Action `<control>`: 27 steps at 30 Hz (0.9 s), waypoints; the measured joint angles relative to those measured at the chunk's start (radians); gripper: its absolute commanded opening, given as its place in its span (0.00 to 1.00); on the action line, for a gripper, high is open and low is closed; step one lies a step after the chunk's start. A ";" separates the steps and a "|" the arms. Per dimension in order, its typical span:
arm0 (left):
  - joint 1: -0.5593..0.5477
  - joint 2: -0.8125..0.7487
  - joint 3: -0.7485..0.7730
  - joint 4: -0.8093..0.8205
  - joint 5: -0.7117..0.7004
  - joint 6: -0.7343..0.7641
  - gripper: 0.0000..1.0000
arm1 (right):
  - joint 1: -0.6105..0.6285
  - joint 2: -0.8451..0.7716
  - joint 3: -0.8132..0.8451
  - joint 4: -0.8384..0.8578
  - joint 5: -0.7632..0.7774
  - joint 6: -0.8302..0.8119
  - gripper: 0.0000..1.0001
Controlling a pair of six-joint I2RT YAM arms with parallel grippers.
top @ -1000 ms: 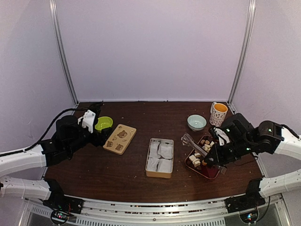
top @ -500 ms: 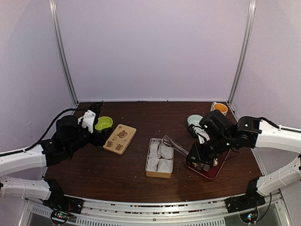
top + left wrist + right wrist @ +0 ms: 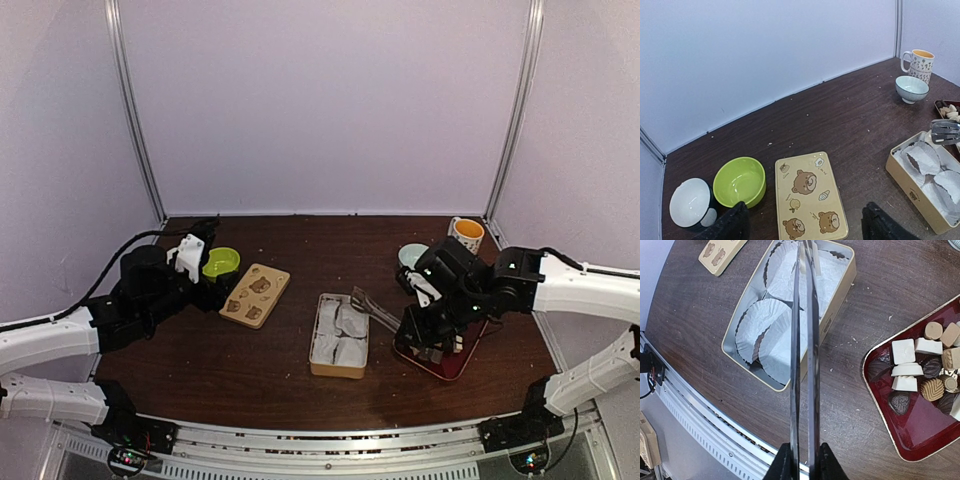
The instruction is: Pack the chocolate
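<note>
The chocolate [image 3: 920, 370], white, tan and dark pieces, lies in a red tray [image 3: 920, 445] right of the tin box [image 3: 840, 295]. My right gripper [image 3: 805, 460] is shut on metal tongs [image 3: 812, 365]. Their long blades reach out over the box and its white paper liners [image 3: 770, 330]. Whether a piece sits between the tong tips I cannot tell. In the top view the right gripper [image 3: 425, 335] hovers over the tray's left edge, the tongs [image 3: 375, 310] pointing left. My left gripper [image 3: 805, 227] is open above the bear-print lid [image 3: 810, 195].
A green bowl [image 3: 739, 181] and a white bowl [image 3: 690, 202] sit left of the lid. A pale blue bowl [image 3: 911, 88] and a patterned mug [image 3: 919, 64] stand at the back right. Crumbs dot the dark wooden table [image 3: 290, 350].
My right arm swung left from the red tray, carrying the tongs until their tips reached over the tin box. The left arm has stayed still.
</note>
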 measured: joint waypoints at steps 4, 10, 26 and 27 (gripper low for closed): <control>0.000 0.005 0.000 0.000 0.000 0.000 0.79 | 0.000 0.006 0.003 -0.005 0.012 -0.003 0.18; 0.000 0.005 0.000 0.000 0.000 0.000 0.79 | 0.000 0.006 0.005 -0.008 0.018 -0.012 0.22; 0.000 0.005 0.000 0.000 0.000 0.000 0.79 | 0.000 0.006 0.019 -0.018 0.035 -0.016 0.26; 0.000 0.005 0.000 0.000 0.000 0.000 0.79 | 0.000 0.006 0.019 -0.021 0.038 -0.016 0.27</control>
